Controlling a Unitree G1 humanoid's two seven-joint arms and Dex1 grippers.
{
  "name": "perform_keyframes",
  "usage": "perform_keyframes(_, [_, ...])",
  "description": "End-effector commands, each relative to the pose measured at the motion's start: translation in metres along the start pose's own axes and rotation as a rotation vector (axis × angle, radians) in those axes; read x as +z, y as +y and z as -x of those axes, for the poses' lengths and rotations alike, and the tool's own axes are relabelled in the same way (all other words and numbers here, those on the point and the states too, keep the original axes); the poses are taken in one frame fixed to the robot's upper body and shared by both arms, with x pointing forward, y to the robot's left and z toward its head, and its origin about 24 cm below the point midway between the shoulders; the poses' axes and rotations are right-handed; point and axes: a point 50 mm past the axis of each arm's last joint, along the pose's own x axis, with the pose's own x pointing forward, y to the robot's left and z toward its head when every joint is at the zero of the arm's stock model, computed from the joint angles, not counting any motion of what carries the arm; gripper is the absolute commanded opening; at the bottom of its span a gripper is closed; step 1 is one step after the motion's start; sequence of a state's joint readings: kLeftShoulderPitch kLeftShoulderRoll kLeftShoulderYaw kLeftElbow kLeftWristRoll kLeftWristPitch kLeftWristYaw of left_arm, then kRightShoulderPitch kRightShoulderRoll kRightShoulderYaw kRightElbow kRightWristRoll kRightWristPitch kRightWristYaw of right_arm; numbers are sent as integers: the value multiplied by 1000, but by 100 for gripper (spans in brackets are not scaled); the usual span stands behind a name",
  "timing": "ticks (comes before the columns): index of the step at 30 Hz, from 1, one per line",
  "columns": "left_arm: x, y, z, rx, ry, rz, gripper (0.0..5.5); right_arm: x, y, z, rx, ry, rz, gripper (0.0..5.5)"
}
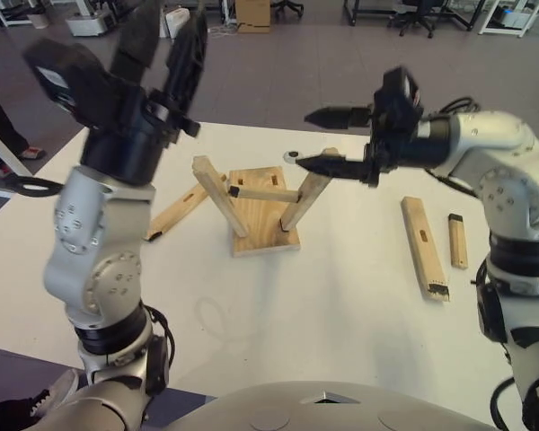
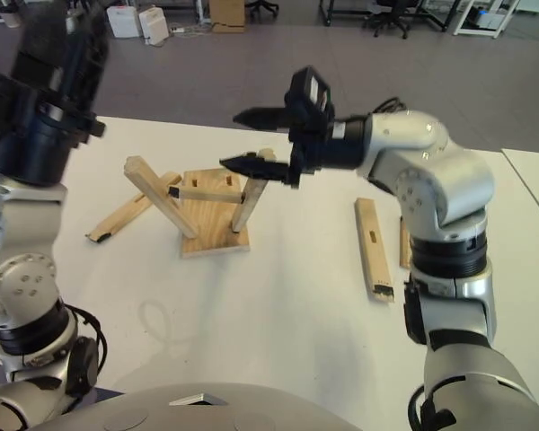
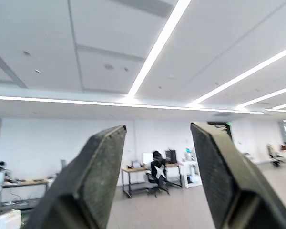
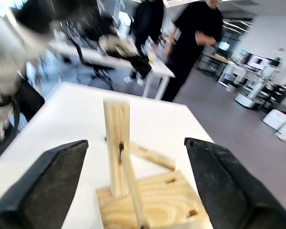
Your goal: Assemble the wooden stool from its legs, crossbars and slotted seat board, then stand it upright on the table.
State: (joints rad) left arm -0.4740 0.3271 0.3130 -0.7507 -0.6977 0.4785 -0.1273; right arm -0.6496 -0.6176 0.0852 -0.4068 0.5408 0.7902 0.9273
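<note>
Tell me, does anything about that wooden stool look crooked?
Yes. The left leg and right leg on the seat board lean apart in a V instead of upright, linked by one crossbar. A loose leg lies left of the board.

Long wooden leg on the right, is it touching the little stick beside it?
Apart. Left eye view shows a gap between loose leg and short crossbar.

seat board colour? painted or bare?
The seat board is bare, pale tan wood, with no paint visible; it shows best in the left eye view.

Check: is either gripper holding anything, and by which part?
Nothing is held: left gripper open in the air, right gripper open near a stool leg.
</note>
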Motion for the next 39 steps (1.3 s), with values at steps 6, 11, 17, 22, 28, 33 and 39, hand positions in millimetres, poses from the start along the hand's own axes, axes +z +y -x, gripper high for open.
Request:
perform_keyframes(6, [-21,22,21,142,139,-12,249,-25,-18,15,-239,269,368,378])
perform_keyframes(11, [-29,21,26,171,168,7,249,18,-21,12,-242,-28,305,378])
perform_keyframes(17, [-42,22,32,188,193,25,249,54,-15,-21,-374,-214,405,378])
perform_keyframes(22, [-47,27,38,193,207,16,249,-9,5,-71,-395,-16,518,378])
perform_keyframes(28, [-52,30,44,191,221,16,249,-88,19,-88,-261,245,473,378])
perform_keyframes(33, [-53,30,45,195,222,17,249,-96,13,-81,-265,294,501,378])
perform_keyframes(39, [-55,26,46,196,223,22,249,-20,-22,-67,-541,39,577,378])
